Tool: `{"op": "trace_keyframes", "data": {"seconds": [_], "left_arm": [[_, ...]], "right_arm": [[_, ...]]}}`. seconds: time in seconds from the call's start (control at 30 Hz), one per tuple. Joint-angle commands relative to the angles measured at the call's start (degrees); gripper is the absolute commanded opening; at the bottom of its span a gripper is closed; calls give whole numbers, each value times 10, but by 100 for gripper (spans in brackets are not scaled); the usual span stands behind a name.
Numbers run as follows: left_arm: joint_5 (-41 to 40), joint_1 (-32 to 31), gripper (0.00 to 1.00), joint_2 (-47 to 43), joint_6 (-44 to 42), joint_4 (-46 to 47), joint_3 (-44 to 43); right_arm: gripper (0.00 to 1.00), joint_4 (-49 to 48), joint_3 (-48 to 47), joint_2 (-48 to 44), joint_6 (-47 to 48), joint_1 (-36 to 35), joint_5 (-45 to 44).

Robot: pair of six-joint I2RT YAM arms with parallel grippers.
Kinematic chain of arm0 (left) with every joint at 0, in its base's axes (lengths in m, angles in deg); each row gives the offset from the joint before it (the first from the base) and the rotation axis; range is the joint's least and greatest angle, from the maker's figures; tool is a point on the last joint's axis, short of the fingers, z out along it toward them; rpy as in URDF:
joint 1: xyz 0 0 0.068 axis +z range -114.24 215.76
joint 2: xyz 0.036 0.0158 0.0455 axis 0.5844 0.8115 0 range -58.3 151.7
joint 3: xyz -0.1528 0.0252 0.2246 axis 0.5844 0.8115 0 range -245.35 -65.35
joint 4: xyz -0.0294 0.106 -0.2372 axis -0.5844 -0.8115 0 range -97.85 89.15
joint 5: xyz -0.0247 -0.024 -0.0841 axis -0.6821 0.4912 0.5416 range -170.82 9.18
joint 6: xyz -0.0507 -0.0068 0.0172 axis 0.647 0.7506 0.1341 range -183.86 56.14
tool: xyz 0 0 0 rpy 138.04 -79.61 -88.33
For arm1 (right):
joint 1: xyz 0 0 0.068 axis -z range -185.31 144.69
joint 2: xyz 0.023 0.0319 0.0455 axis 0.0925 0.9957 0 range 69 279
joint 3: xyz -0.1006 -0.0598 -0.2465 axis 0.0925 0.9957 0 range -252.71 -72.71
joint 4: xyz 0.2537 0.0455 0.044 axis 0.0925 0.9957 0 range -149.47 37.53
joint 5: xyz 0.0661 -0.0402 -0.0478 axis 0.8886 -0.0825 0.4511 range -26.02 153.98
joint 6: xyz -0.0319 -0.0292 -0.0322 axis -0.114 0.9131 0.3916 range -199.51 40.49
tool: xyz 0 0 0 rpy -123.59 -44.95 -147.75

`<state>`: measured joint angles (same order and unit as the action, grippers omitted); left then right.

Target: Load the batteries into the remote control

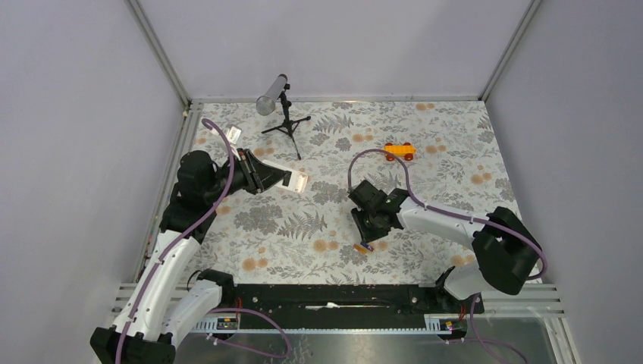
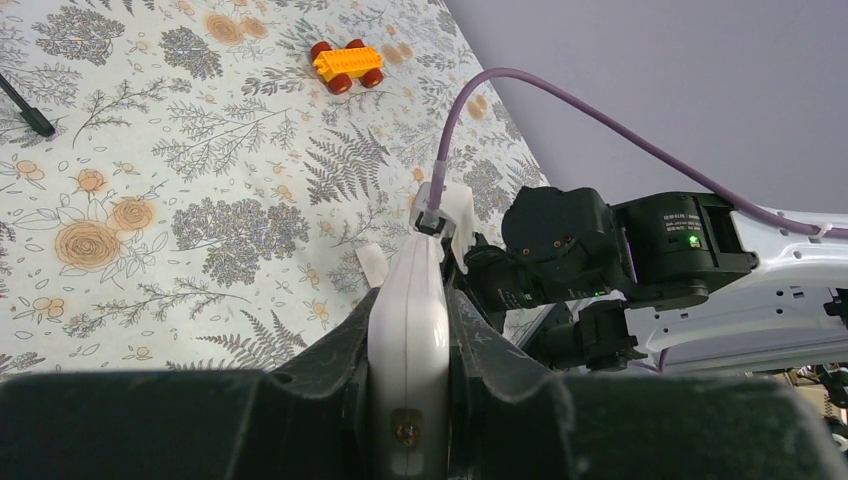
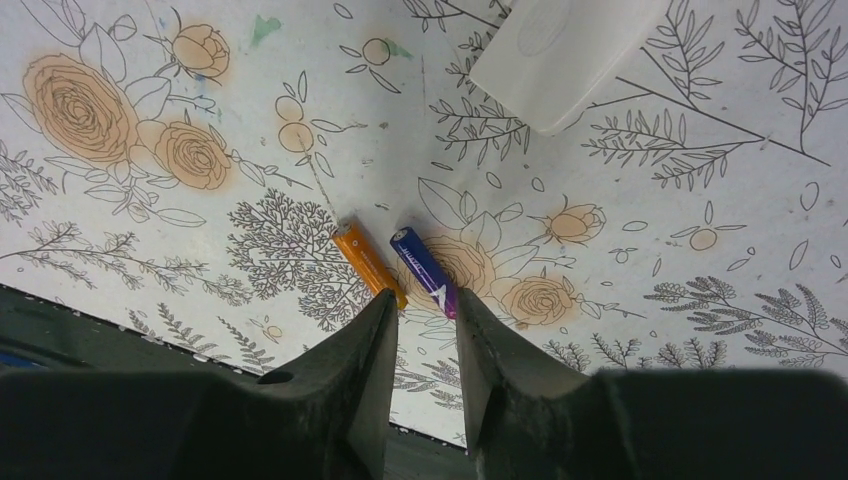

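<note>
The left claw [image 1: 274, 177] is clamping the remote [image 1: 294, 181] by its flat front and back, and the remote's far end is sticking out past the fingertips. In the left wrist view the remote [image 2: 408, 335] is sitting edge-up between the two fingers [image 2: 335, 355], showing only a narrow white edge. The red front is not showing in any view.

The right claw [image 1: 365, 236] is pointing down at the table [image 1: 440, 136], with both batteries lying just under its tips. Its jaws are standing a narrow gap apart and holding nothing. In the right wrist view the orange battery [image 3: 368, 264] is lying just ahead of the claw's left finger [image 3: 365, 350]. The blue battery [image 3: 425, 272] is lying beside it, its near end reaching into the gap between the fingertips. I cannot tell whether either finger is touching a battery. The two batteries are lying almost parallel, close together but apart.

The right claw is hanging well apart from the left claw and the remote. A toy car [image 1: 399, 151] is sitting well beyond the right claw, and far ahead of the left claw in the left wrist view. A tripod [image 1: 286, 121] is standing near the left claw, on its far side.
</note>
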<state>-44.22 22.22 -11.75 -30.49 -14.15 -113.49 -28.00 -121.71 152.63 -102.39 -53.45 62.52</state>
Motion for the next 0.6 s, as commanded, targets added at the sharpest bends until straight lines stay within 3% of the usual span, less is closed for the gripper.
{"op": "trace_keyframes", "data": {"seconds": [0.0,0.3,0.57], "left_arm": [[-6,4,0,-8,-13,28,-5],[-14,4,0,-11,-20,18,-11],[-14,5,0,-8,-20,18,-12]], "right_arm": [[36,13,-23,16,30,-11,-10],[35,17,-31,52,40,-23,-5],[28,16,-32,72,45,-25,-21]]}}
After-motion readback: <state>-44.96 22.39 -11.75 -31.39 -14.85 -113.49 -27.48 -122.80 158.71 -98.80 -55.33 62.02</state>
